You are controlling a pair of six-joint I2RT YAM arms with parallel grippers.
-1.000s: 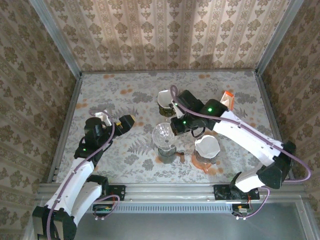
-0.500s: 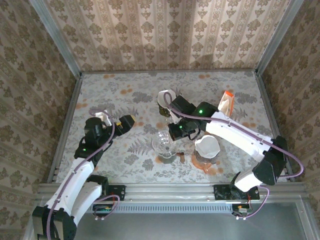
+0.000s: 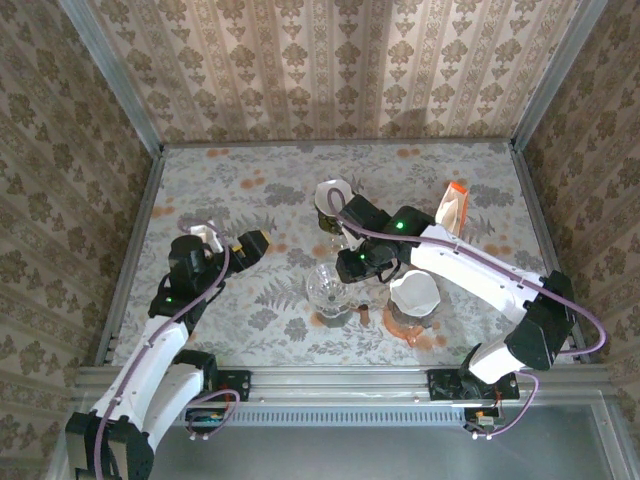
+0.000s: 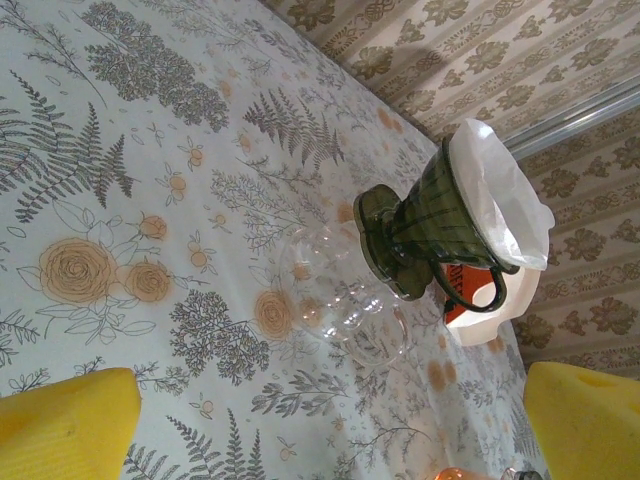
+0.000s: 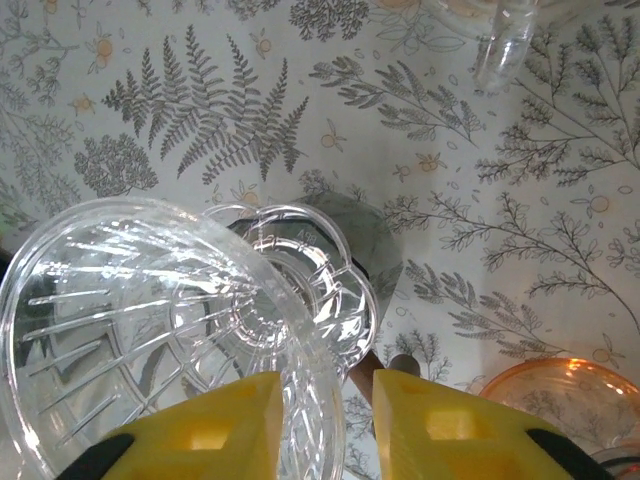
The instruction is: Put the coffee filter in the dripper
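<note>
- the glass dripper (image 5: pixel 190 320) is being let go at its rim by the yellow fingers (image 5: pixel 215 435) of the right gripper (image 5: pixel 325 430), low in the right wrist view. in the top view it is found at centre frame, directly over a grey cup (image 3: pixel 336 312).
- the left gripper (image 4: pixel 325 410) is spread wide and empty, well apart at the left of the top view.
- the step in hand is judged to be the seating of the glass dripper on the cup, so that a filter can be dropped in after.
- to do it well, the scalloped foot should be centred over the cup's mouth and levelled as the pinch is let go. a rim grip on thin glass is easily twisted, so a slow, straight release is advised.
- in the right wrist view the dripper's long axis is seen to run from the foot at mid-frame to the mouth at lower left. from above the mouth looks nearly round, so the axis is taken as close to upright. whether the foot touches the cup cannot be told.
- a white filter (image 3: pixel 415 290) is stood just right of the cup on an orange dish (image 3: pixel 410 332), mouth up, tip down, axis upright. it is judged to be the one to place.
- a second filter (image 4: pixel 495 195) is lodged in the green dripper (image 4: pixel 420 220), at upper centre of the top view.
</note>
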